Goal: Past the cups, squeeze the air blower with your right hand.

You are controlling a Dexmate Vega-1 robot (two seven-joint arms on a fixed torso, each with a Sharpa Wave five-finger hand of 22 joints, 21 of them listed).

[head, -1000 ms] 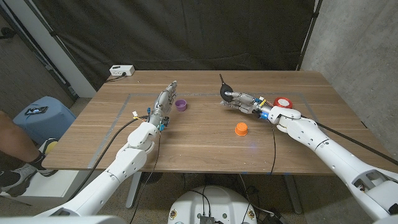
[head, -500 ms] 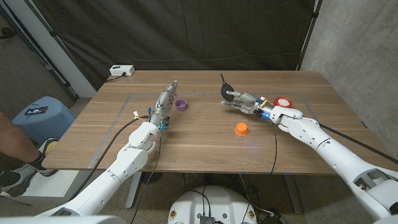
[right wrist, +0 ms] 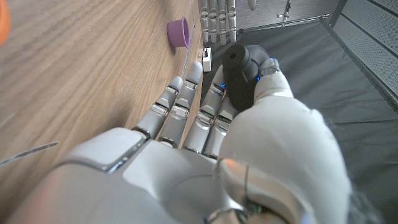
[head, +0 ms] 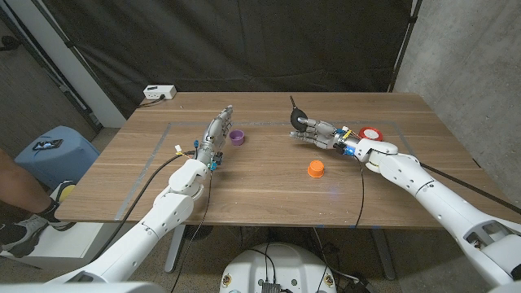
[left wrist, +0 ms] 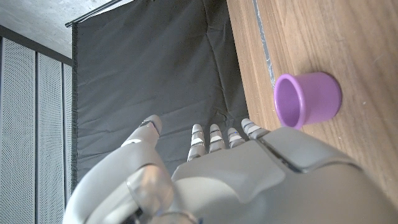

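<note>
1. My right hand (head: 320, 133) holds the black air blower (head: 299, 119), thumb and fingers wrapped round its bulb, the nozzle pointing away beyond the fingertips.
2. Over the last second the blower has lifted and shifted slightly, so I judge the grasp secure; the squeeze comes next.
3. The orange cup (head: 316, 168) sits nearer me than that hand, the purple cup (head: 237, 137) just beside my open, empty left hand (head: 214, 132).

Right hand (head: 319, 133) stretched in to just right of the table's middle, fingers curled; left hand (head: 215, 133) extended, fingers straight, empty.
</note>
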